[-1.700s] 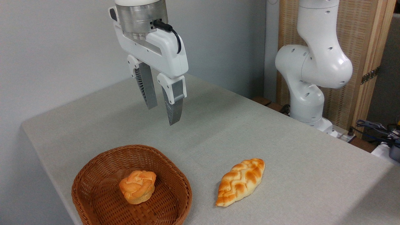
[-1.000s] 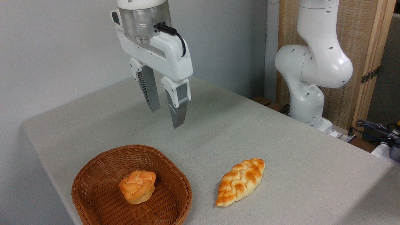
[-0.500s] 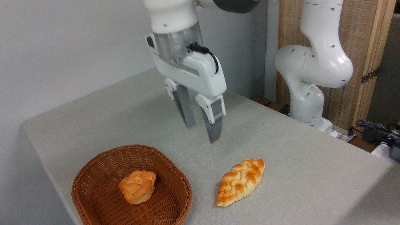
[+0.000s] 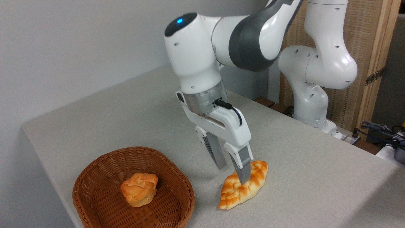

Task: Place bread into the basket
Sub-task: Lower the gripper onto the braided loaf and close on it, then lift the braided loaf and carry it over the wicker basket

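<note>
The bread (image 4: pixel 235 191), a golden braided loaf with toasted patches, lies on the grey table to the right of the basket (image 4: pixel 95 177). That basket is reddish-brown wicker and sits at the front left. My gripper (image 4: pixel 233 174) hangs open just over the loaf's upper half. Its right finger covers part of the loaf's middle, and the left finger stands a little beyond the loaf's left side. Whether a fingertip touches the bread I cannot tell.
A small round orange bun (image 4: pixel 139 189) sits inside the basket. The arm's white base (image 4: pixel 311 104) stands at the back right of the table (image 4: pixel 126 114), with cables (image 4: pixel 383 133) at the far right. A wooden screen (image 4: pixel 373 47) stands behind.
The gripper has swung from high above the table's back left down and rightward, ending low over the loaf. Its jaws stayed open. Bread, bun and basket have not moved.
</note>
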`<action>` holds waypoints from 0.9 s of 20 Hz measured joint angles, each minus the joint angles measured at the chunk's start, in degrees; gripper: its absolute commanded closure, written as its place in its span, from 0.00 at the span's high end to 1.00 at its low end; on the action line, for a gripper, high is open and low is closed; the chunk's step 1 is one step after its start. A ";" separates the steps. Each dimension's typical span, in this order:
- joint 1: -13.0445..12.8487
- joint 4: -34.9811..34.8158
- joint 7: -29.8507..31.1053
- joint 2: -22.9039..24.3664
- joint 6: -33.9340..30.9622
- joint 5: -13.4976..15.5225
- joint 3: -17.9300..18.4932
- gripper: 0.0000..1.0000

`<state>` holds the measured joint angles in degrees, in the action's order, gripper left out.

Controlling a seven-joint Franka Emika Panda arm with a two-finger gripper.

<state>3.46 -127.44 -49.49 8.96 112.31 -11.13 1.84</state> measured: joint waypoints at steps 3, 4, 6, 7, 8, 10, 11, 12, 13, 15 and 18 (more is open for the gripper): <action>0.01 -0.91 0.00 0.00 0.06 -1.52 0.77 1.00; 0.01 -1.01 0.00 0.00 0.06 -2.26 0.96 1.00; 0.01 -1.34 0.00 -0.02 0.07 -3.13 1.04 1.00; 0.01 -1.71 0.00 -0.07 0.32 -3.20 1.04 1.00; 0.01 -2.24 0.00 -0.16 0.90 -3.20 1.06 1.00; 0.01 -3.55 0.00 -0.41 2.45 -3.20 1.14 0.87; 0.01 -4.02 0.00 -0.53 3.01 -3.20 1.17 0.78; 0.01 -4.24 0.00 -0.66 3.29 -3.20 1.19 0.67; 0.01 -4.26 0.00 -0.77 3.39 -3.20 1.19 0.57; 0.00 -4.27 0.00 -0.87 3.43 -3.20 1.19 0.47; -0.05 -4.29 -0.01 -0.88 3.43 -3.20 1.18 0.46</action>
<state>3.42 -131.73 -49.51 8.08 115.74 -14.33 3.03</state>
